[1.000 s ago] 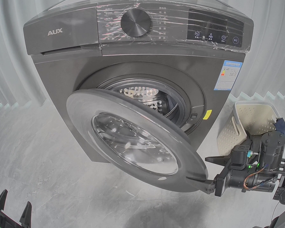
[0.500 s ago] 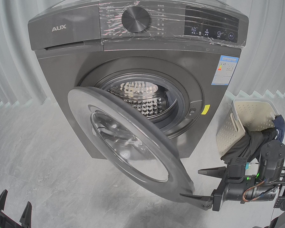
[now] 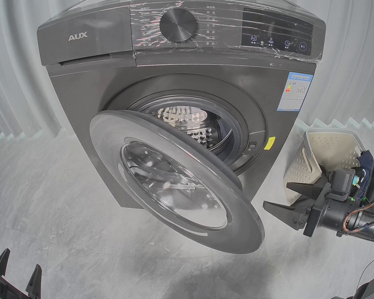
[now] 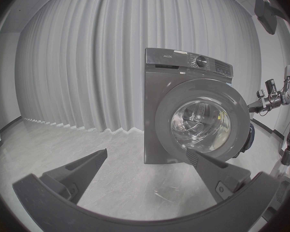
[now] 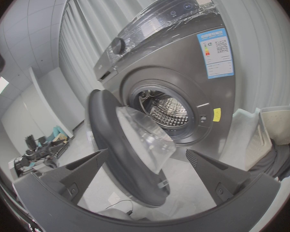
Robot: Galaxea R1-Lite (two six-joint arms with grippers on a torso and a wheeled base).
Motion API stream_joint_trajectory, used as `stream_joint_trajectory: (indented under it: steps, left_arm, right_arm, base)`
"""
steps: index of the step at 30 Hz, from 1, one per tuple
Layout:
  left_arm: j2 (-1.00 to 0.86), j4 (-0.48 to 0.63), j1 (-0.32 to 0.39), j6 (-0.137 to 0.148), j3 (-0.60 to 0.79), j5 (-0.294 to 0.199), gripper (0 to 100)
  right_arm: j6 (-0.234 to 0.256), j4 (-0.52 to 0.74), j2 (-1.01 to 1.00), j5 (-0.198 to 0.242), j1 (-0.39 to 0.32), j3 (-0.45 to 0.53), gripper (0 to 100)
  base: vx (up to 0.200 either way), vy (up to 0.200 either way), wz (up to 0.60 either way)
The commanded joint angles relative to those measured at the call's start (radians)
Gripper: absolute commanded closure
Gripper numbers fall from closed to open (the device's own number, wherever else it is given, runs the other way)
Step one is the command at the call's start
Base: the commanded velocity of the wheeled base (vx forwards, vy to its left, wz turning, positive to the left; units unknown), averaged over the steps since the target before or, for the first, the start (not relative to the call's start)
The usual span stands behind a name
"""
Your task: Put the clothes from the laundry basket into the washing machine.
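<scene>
Beside washing machine door (image 3: 172, 183), right tool (image 3: 276, 194) spread, empty.

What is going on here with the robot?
The door of the washing machine stands open; the visible part of the drum is bare. The right gripper, open and empty, is between the door's edge and the laundry basket, which holds dark clothes. The left gripper is open, low at the left.

Looks like a robotics test room rather than a home: a freestanding washing machine (image 3: 174, 84) with its control panel wrapped in protective film (image 3: 220, 25), pleated grey curtains (image 4: 71, 65) as walls, and a pale stone-look floor (image 3: 50, 208).
</scene>
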Motion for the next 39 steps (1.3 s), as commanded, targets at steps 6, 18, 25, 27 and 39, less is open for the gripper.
stream_joint_trajectory:
  steps: [6,18,25,27,39]
  left_arm:
    - [-0.018,0.0,0.001,0.0,0.015,0.0,0]
    - [-0.018,0.0,-0.001,0.0,0.015,0.0,0]
    - [-0.018,0.0,-0.001,0.0,0.015,0.0,0]
    - [-0.018,0.0,-0.001,0.0,0.015,0.0,0]
    - [-0.018,0.0,-0.001,0.0,0.015,0.0,0]
  right_arm:
    - [-0.028,-0.124,0.317,-0.127,-0.078,-0.048,0]
    - [-0.034,-0.15,0.308,-0.125,0.054,0.035,0]
    - [-0.024,-0.152,0.294,-0.127,0.124,0.039,0]
    - [-0.022,-0.152,0.3,-0.137,0.109,0.022,0]
    - [-0.022,-0.152,0.524,-0.225,-0.075,-0.18,0]
  base:
    - [0.0,0.0,0.0]
    - [0.0,0.0,0.0]
    - [0.0,0.0,0.0]
    - [-0.1,0.0,0.0]
    - [-0.083,0.0,0.0]
